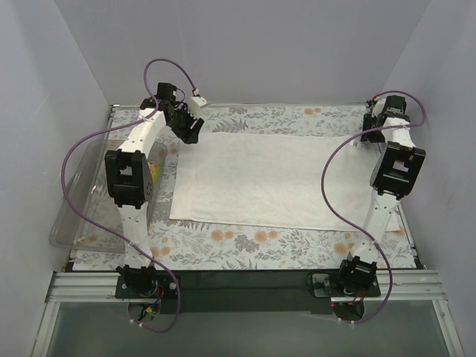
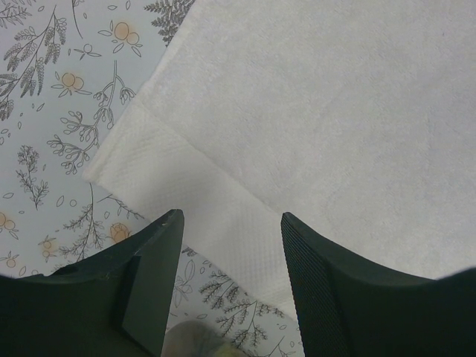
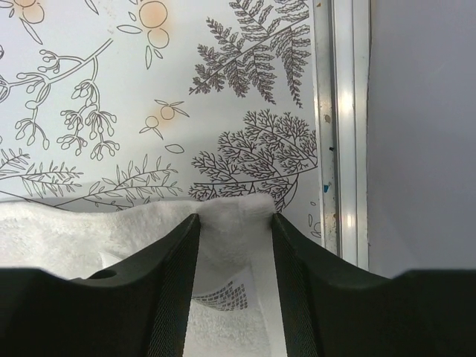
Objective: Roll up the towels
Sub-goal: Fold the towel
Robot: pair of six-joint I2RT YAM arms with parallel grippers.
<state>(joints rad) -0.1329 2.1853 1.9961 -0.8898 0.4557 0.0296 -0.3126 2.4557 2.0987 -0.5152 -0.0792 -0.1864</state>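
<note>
The large white towel [image 1: 260,178] lies spread flat on the fern-patterned covering. My left gripper [image 1: 190,134] hovers open over its far left corner; in the left wrist view the gripper [image 2: 232,216] straddles the towel's woven hem [image 2: 186,186] without touching it. My right gripper [image 1: 370,128] is at the far right corner. In the right wrist view it [image 3: 236,217] is closing around the bunched towel corner [image 3: 74,238], with the printed tag [image 3: 223,297] between the jaws. A bit of orange and yellow [image 1: 155,172] shows beside the left arm; I cannot tell if it is the small printed cloth.
A clear plastic bin [image 1: 78,201] stands at the left edge, partly under the left arm. The metal table rail [image 3: 342,111] runs just right of the right gripper. Grey walls close in the back and sides. Purple cables loop over both arms.
</note>
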